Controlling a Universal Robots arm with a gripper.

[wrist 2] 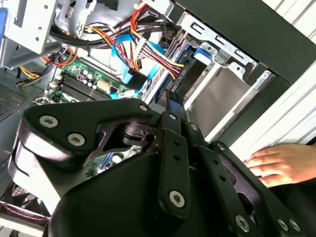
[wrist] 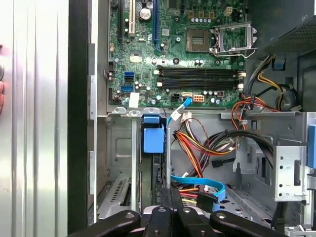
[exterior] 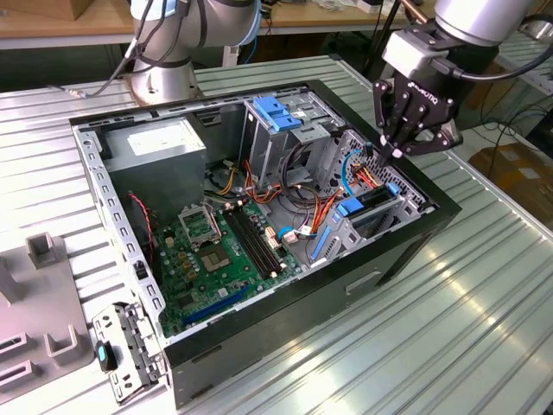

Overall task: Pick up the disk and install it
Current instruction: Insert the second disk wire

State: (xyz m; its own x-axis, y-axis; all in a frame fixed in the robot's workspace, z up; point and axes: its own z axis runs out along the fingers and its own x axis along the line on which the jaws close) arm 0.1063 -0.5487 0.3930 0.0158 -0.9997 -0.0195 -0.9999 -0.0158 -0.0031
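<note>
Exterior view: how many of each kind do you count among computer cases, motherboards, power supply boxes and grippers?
Black open computer case: 1
Green motherboard: 1
Grey metal power supply box: 1
Black robot gripper: 1
Total: 4

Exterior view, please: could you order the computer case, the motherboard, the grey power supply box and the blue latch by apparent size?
Largest to smallest:
computer case
motherboard
grey power supply box
blue latch
The box lies farther away, so its rank is less sure.
</note>
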